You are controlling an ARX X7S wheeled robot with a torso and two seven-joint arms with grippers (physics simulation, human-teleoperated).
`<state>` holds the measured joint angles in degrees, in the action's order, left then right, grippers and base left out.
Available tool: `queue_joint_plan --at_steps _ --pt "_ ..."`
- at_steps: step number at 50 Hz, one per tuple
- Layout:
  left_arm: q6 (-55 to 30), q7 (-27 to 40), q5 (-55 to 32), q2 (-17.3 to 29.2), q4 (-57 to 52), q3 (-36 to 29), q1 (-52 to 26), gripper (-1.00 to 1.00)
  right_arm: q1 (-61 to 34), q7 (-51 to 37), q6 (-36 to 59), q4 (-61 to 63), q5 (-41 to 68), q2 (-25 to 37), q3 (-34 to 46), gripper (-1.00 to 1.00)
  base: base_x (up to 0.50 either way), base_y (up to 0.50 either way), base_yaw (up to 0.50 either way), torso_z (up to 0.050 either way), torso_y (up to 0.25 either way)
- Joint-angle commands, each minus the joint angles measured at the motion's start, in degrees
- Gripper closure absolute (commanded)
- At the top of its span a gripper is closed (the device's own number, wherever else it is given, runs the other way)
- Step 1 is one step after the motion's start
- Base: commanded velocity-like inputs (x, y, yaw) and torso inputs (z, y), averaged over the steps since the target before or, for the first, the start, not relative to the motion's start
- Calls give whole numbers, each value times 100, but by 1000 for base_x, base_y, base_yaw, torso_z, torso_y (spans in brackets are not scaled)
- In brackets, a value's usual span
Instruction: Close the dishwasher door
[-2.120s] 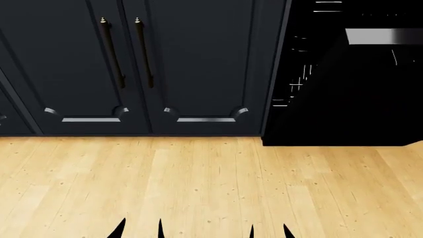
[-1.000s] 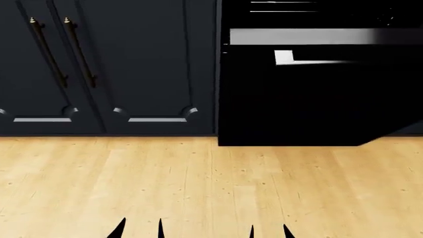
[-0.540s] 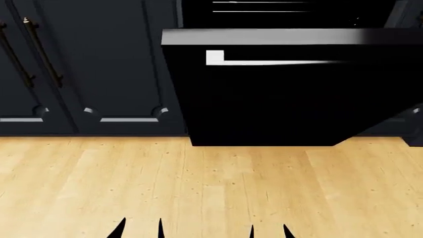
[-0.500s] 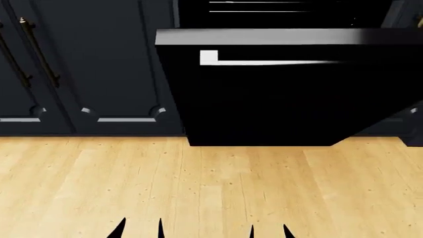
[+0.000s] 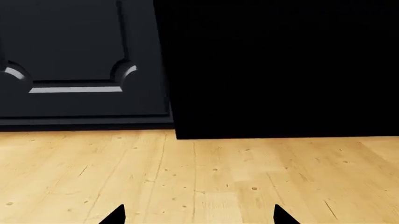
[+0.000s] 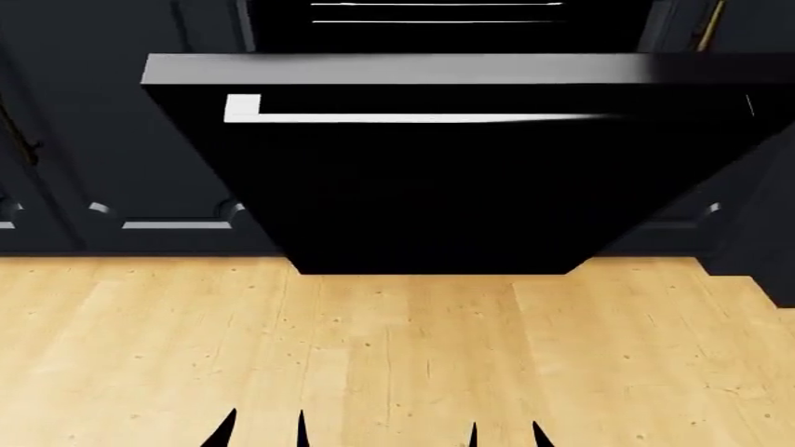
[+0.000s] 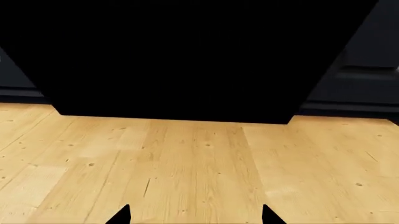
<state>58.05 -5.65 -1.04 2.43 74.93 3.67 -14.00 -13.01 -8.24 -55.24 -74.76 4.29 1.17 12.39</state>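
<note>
The dishwasher door (image 6: 435,196) is a wide glossy black panel hanging partly open, tilted out toward me, with a silver-grey top strip (image 6: 410,67) and a long silver bar handle (image 6: 410,115). Behind its top edge the dark tub with rack wires (image 6: 435,11) shows. The same door fills the left wrist view (image 5: 281,65) and the right wrist view (image 7: 181,56) as a plain black face. My left gripper (image 6: 262,433) and right gripper (image 6: 504,435) show only as black fingertips low over the wooden floor, well short of the door, both open and empty.
Dark navy raised-panel cabinet doors flank the dishwasher, one at the left (image 6: 112,168) (image 5: 74,56) and one at the right (image 6: 733,205) (image 7: 367,65). Light wooden floor (image 6: 397,354) lies between me and the door.
The view has panned right: the cabinets slid off to the left and the dishwasher door now sits centred ahead. Both grippers keep the same place in the picture.
</note>
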Motion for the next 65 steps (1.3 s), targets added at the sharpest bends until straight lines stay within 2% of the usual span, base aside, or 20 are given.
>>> queue_joint_plan --at_steps 1,20,32,65 --pt "-1 0 3 0 0 0 0 -100 -3 7 10 4 11 0 2 -100 0 -422 0 0 0" --pt "1 -3 1 0 0 3 0 -100 1 17 -37 -5 5 1 -9 -100 0 -411 0 0 0" --pt "1 -2 4 0 0 2 0 -100 -2 -85 -80 -3 -119 17 54 -100 10 -2 0 0 0" --pt "0 -3 3 0 0 4 0 -100 -5 -76 -54 -3 -89 15 54 -100 294 0 0 0 0"
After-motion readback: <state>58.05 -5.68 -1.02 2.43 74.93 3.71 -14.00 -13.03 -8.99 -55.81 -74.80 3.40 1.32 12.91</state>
